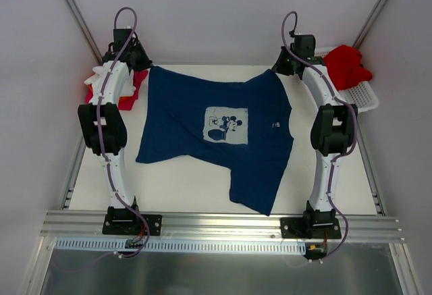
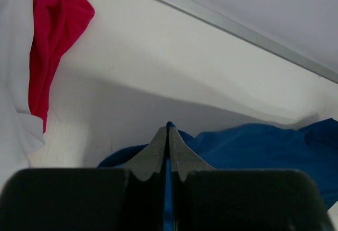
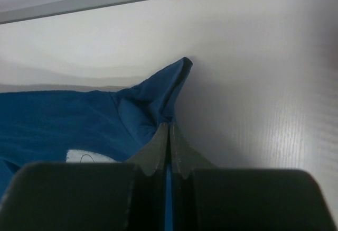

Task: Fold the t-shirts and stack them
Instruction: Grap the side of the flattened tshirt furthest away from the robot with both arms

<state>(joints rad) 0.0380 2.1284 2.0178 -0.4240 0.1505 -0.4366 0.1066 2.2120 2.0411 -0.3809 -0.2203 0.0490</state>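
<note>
The navy blue t-shirt point(image 1: 216, 133) lies spread on the white table with its pale chest print facing up. My left gripper point(image 1: 146, 66) is shut on its far left corner. In the left wrist view the gripper point(image 2: 169, 128) pinches a blue fold, and the shirt point(image 2: 264, 151) trails off to the right. My right gripper point(image 1: 277, 71) is shut on the far right corner. In the right wrist view the gripper point(image 3: 168, 126) clamps the cloth point(image 3: 63, 125), and a peak of fabric rises past the tips.
A red t-shirt point(image 1: 138, 82) and a white one point(image 1: 94, 79) lie bunched behind the left arm, and both the red point(image 2: 50, 40) and the white point(image 2: 13, 83) show in the left wrist view. Another red t-shirt point(image 1: 347, 65) sits in the white lattice basket point(image 1: 364, 96) at the far right. A metal rail point(image 1: 223, 224) runs along the table's near edge.
</note>
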